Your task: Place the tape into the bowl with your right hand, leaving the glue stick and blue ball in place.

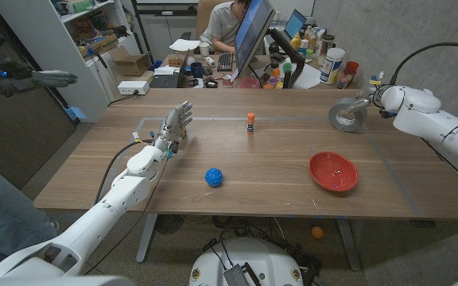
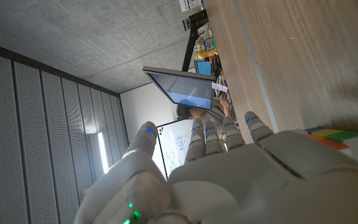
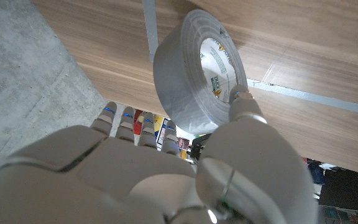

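Tape (image 3: 197, 68): grey roll, at your open right hand (image 1: 372, 102), on table at far right. Bowl (image 1: 333, 171): red, holds nothing; tape not yet over it. Glue stick (image 1: 250, 122), blue ball (image 1: 214, 177): undisturbed. Left hand (image 1: 173, 129): fingers spread, holds nothing. Remaining: grasp, lift, carry, release.

Bench (image 1: 277, 183) layout, head view: ball (image 1: 214, 176) near the front edge, about centre. Glue stick (image 1: 250, 121) stands upright behind it, slightly right. Bowl (image 1: 333, 171) right of the ball, well apart. Tape (image 1: 347, 116) sits behind the bowl, at the right robot hand (image 1: 368, 102). Left robot hand (image 1: 175, 127) is left of the glue stick, behind and left of the ball.
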Tool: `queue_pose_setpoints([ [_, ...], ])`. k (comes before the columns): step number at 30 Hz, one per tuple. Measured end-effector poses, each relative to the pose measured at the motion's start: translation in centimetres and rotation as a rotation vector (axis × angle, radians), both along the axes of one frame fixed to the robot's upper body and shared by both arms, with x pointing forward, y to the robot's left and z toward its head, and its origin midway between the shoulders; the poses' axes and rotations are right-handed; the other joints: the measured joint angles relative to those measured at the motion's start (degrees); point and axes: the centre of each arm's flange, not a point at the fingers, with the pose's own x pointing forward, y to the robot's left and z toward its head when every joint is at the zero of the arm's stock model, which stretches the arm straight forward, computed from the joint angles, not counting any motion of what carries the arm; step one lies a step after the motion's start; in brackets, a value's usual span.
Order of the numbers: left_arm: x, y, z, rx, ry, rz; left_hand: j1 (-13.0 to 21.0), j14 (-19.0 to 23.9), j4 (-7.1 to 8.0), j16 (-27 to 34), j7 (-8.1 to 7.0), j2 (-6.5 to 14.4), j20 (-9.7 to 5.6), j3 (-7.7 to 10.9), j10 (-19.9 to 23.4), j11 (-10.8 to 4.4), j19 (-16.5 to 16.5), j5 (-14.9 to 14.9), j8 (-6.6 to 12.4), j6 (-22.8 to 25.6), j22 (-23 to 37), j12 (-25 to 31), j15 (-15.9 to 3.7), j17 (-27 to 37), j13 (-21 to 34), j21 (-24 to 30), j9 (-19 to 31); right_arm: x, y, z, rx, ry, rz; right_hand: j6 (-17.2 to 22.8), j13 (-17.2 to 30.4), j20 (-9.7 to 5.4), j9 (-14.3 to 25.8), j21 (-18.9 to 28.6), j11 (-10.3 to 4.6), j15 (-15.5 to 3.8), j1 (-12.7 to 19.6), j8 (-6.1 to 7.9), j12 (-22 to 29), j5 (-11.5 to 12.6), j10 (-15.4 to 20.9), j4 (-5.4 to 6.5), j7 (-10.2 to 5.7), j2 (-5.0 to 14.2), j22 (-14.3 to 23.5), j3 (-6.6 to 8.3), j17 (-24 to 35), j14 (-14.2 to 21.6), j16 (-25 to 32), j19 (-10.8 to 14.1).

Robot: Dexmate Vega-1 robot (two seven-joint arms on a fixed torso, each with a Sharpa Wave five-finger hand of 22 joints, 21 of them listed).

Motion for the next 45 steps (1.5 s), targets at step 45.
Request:
queue_pose_setpoints([
  [45,0.3,-0.3,0.5,0.015,0.002,-0.006,-0.2,0.0,0.00,0.0,-0.32,0.2,-0.02,0.00,0.2,0.21,0.0,0.0,0.00,0.3,0.0,0.0,-0.01,0.0,0.3,0.0,0.3,1.6,1.3,-2.5,0.070,-0.060,-0.072,24.1,5.5,-6.60,5.6,11.4,-6.05,-8.48,13.5,9.65,7.9,3.2,23.6,-0.64,-2.74,5.99,-0.2,0.38,3.1,31.0,9.0,53.8],
])
